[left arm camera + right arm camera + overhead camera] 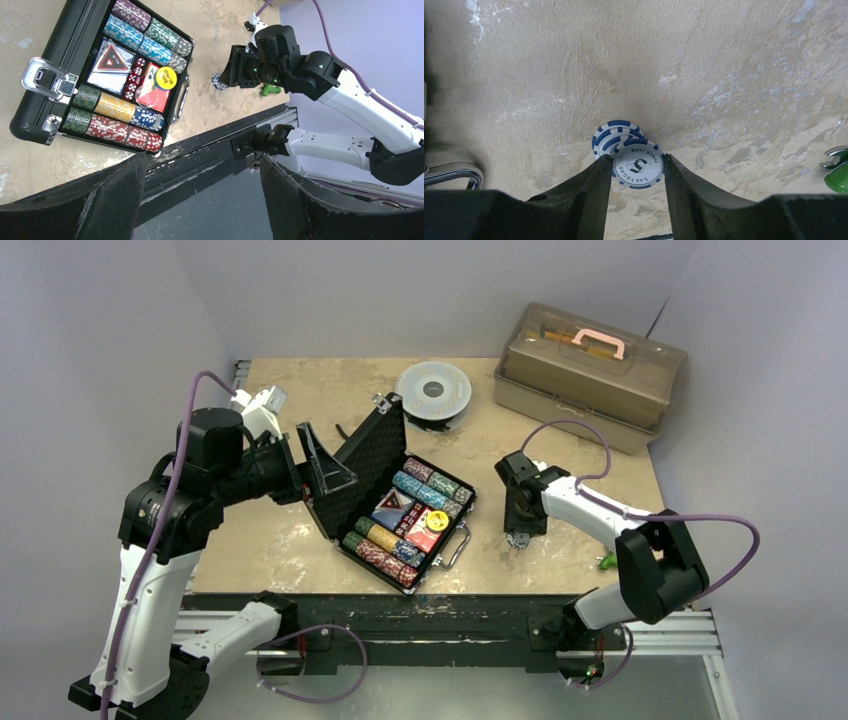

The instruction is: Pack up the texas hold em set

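Note:
The black briefcase (pixel 362 462) lies open at the table's middle, lid raised to the left. Its tray (pixel 45 55) holds rows of multicoloured chips (pixel 145 35), card decks (pixel 111 62), red dice and a yellow "BIG BLIND" disc (pixel 165 78). My left gripper (pixel 330 465) is open and empty, close behind the lid; in the left wrist view (pixel 202 162) the table's front rail shows between its fingers. My right gripper (pixel 520 536) points down at the table right of the case. It is partly open around a leaning stack of blue-and-white poker chips (pixel 639 167).
A translucent brown toolbox (pixel 590 375) with a pink handle stands at the back right. A round grey spool (pixel 433 392) lies behind the case. A small green object (pixel 606 560) lies near the right front edge. The case's silver handle (pixel 454 175) shows left of my right gripper.

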Robot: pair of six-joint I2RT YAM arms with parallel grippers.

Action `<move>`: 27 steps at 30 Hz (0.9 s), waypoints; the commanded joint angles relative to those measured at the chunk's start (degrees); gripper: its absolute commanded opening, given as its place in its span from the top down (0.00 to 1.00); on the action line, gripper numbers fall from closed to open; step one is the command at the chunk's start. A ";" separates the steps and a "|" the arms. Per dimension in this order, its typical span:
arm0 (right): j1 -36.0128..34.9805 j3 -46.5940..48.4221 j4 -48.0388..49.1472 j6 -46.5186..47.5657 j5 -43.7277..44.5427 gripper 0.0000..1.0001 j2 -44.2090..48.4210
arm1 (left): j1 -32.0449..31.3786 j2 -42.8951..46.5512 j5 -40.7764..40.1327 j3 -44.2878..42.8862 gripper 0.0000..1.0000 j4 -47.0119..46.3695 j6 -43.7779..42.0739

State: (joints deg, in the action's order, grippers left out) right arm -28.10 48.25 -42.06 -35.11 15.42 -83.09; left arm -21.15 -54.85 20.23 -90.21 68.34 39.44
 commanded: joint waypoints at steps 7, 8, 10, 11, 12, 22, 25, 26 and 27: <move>0.15 -0.09 1.04 -0.40 -1.42 0.50 0.08 | -0.27 0.01 0.89 -0.50 0.20 -1.78 -0.13; 0.17 0.01 0.91 -0.40 -1.54 0.49 0.21 | -0.29 -0.06 0.94 -0.49 0.20 -1.78 -0.09; 0.18 0.24 0.41 -0.60 -0.91 0.48 0.69 | -0.29 -0.05 0.95 -0.49 0.20 -1.78 -0.11; 0.20 0.35 0.14 -0.84 -0.50 0.45 1.08 | -0.30 -0.05 0.92 -0.49 0.20 -1.80 -0.10; 0.38 0.35 0.06 -1.18 -0.50 0.42 1.64 | -0.30 -0.04 1.01 -0.49 0.20 -1.74 -0.14; 8.63 -0.87 -1.42 -11.05 -14.10 0.01 -0.04 | -0.30 0.37 1.20 -0.34 0.20 -1.62 -0.07; 8.67 0.40 -3.98 -13.99 -13.52 0.01 -3.75 | -0.30 0.60 1.15 -0.10 0.20 -1.59 -0.02; 8.70 0.44 -3.91 -14.72 -13.79 0.01 -3.80 | -0.28 0.83 1.08 0.05 0.20 -1.56 -0.06; 8.67 0.44 -3.87 -15.75 -13.74 0.01 -3.45 | -0.30 1.06 1.03 0.27 0.20 -1.51 -0.07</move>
State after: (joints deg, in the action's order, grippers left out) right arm -19.44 47.40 -43.46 -44.91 3.51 -85.38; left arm -21.15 -54.74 20.45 -90.19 68.29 39.44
